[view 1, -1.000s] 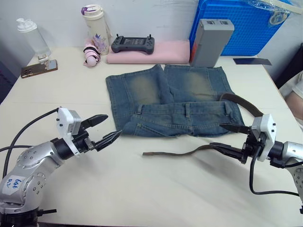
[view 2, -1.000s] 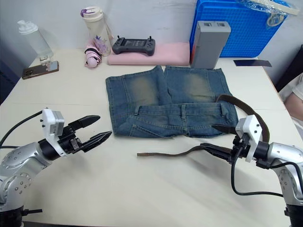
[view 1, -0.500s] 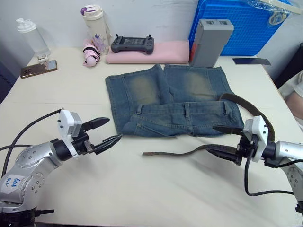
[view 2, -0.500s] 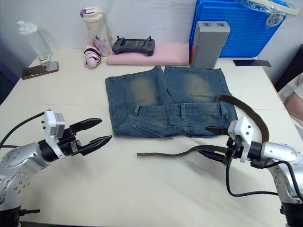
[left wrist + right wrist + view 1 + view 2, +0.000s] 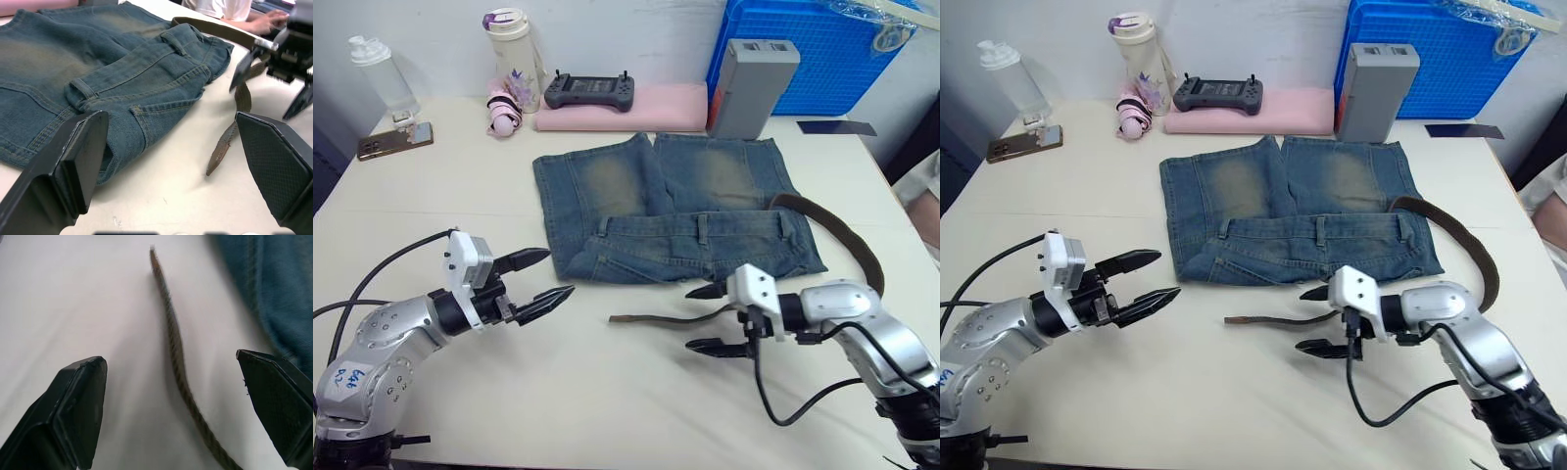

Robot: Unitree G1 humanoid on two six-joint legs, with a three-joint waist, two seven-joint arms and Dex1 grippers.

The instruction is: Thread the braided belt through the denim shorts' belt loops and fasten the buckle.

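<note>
The denim shorts [image 5: 675, 211] lie flat mid-table, waistband toward me, with belt loops [image 5: 702, 227] showing along it. The braided belt [image 5: 651, 317] lies in front of the waistband, its tip pointing left. Its far part [image 5: 871, 259] curves round the right side back to the shorts' right hip. My right gripper [image 5: 688, 318] is open and straddles the strap [image 5: 171, 333] just behind the tip, not clamping it. My left gripper [image 5: 560, 273] is open, low over the table left of the shorts' waistband corner [image 5: 122, 132]. The buckle is hidden.
Along the back stand a pink folded cloth [image 5: 646, 106] with a controller [image 5: 587, 91], a grey box [image 5: 751, 86], a blue crate [image 5: 822, 49], a white bottle [image 5: 512, 49] and a clear bottle [image 5: 380, 73]. A phone [image 5: 393, 142] lies far left. A person [image 5: 922, 191] sits at the right edge.
My right gripper has travelled left along the belt from in front of the waistband's right end to near its tip, still open. The left gripper has edged slightly right.
</note>
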